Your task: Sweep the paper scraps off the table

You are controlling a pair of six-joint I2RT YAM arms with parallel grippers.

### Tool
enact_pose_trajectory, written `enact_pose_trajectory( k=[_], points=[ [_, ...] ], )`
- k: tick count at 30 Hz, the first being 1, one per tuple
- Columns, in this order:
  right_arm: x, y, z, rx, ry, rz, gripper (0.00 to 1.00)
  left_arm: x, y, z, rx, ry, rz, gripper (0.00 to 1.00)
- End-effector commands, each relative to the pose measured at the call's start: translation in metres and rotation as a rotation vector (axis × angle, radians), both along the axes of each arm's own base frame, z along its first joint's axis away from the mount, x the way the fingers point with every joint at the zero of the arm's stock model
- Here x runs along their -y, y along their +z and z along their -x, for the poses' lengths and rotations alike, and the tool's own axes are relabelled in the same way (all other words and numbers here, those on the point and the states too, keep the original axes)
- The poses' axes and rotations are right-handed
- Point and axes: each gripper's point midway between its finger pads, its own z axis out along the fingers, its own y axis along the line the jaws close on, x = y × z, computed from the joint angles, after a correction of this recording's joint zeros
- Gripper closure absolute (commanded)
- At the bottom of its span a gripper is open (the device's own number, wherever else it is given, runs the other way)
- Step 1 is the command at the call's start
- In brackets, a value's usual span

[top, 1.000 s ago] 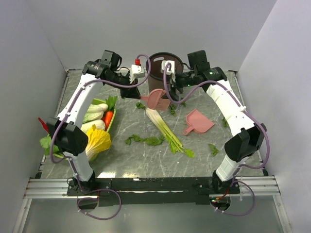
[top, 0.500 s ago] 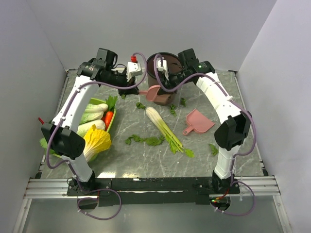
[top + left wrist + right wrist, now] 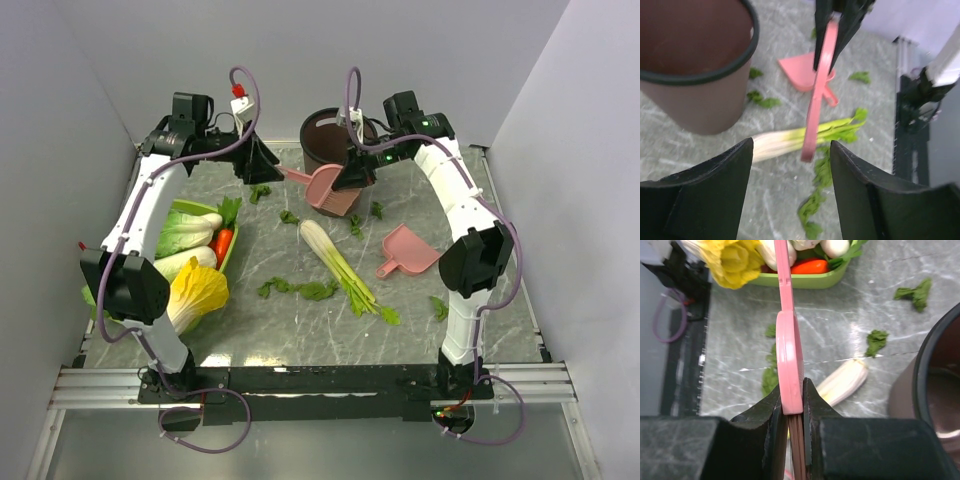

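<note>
Grey-green marble table (image 3: 300, 335) lies below me, the dark bin (image 3: 325, 135) at its far side. My right claw (image 3: 790, 396) is clamped on the pink brush (image 3: 325, 190) beside the bin. My left claw (image 3: 260, 165) hangs empty, jaws apart. The pink dustpan (image 3: 408, 250) lies flat. Paper scraps (image 3: 300, 290) litter mid-table, so I should set the bristles down behind them and draw them panward in short strokes.

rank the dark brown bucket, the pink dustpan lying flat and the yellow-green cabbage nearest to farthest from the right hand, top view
From the right hand, shut on the pink hand brush:
1. the dark brown round bucket, right beside it on the far side.
2. the flat pink plastic dustpan, lying to the right, nearer the arm bases.
3. the yellow-green cabbage, at the near left.
</note>
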Motion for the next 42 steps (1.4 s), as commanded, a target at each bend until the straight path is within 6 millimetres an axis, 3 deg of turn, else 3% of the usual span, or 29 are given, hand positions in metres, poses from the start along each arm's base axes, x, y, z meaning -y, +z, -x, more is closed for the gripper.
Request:
enact_pose_trajectory(
  k=[1,7,13,19,23,24,25,28,30,31,32,33,34,36,42],
  points=[
    [-0.005,0.018,0.014,-0.085,0.031,-0.08,1.0,0.015,0.024,0.01,-0.043,-0.09,0.122,0.34],
    [-0.007,0.02,0.007,-0.081,0.015,-0.087,1.0,0.023,0.021,0.009,-0.068,-0.12,0.134,0.37],
    [-0.009,0.022,0.003,-0.085,0.004,-0.093,1.0,0.031,0.018,0.011,-0.089,-0.144,0.142,0.46],
    [-0.009,0.018,0.002,-0.09,-0.005,-0.084,1.0,0.033,0.018,0.011,-0.094,-0.154,0.149,0.68],
    [-0.009,0.014,-0.004,-0.107,-0.035,-0.074,1.0,0.033,0.017,0.01,-0.102,-0.158,0.151,0.91],
    [-0.009,0.012,-0.006,-0.107,-0.047,-0.066,0.96,0.033,0.015,0.01,-0.103,-0.157,0.148,0.93],
    [-0.008,0.012,-0.008,-0.115,-0.066,-0.06,0.75,0.033,0.014,0.01,-0.101,-0.155,0.144,0.95],
    [0.002,0.01,-0.023,-0.063,-0.17,0.001,0.47,0.03,0.01,0.01,-0.085,-0.139,0.121,0.99],
    [0.019,0.017,-0.033,0.02,-0.259,-0.003,0.41,0.026,0.008,0.012,-0.075,-0.133,0.101,0.99],
    [0.034,0.008,-0.022,0.0,-0.323,0.012,0.36,0.023,0.006,0.011,-0.066,-0.117,0.087,0.99],
    [0.039,0.019,-0.035,0.109,-0.361,-0.034,0.33,0.02,0.003,0.011,-0.062,-0.107,0.074,0.99],
    [0.051,0.017,-0.036,0.141,-0.41,-0.027,0.29,0.018,0.001,0.014,-0.048,-0.106,0.057,0.99],
    [0.065,0.005,-0.028,0.182,-0.466,0.012,0.22,0.015,-0.005,0.013,-0.05,-0.089,0.034,0.99],
    [0.078,-0.004,-0.024,0.234,-0.509,0.063,0.18,0.011,-0.008,0.018,-0.031,-0.085,0.007,0.99],
    [0.109,-0.065,0.013,0.163,-0.553,0.224,0.17,-0.002,-0.03,0.019,0.002,-0.034,-0.095,0.99]
  ],
)
